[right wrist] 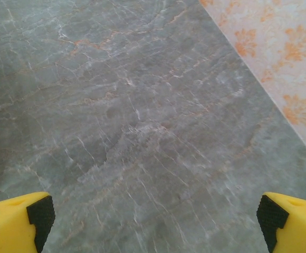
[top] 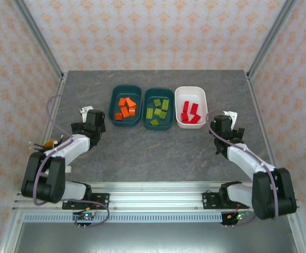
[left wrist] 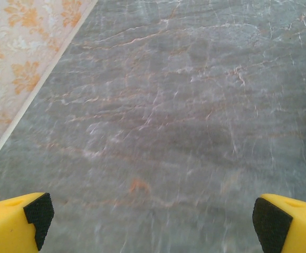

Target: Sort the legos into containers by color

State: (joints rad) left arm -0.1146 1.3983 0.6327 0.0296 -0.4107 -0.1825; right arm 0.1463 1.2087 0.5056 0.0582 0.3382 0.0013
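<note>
Teal tubs (top: 112, 105): orange, green legos (top: 125, 108); white tub (top: 178, 105): red.

Grey marbled table (top: 158, 153), perhaps yellow cup (top: 50, 143)

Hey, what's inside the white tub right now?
Red legos, several, lie loose and partly overlapping inside the white tub. No other colour shows among them. Anything beneath the overlapping bricks is covered.

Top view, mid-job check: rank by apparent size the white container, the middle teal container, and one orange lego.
1. White container and middle teal container: they look alike in size, so I won't rank one above the other.
2. Orange lego: far smaller than either.
</note>
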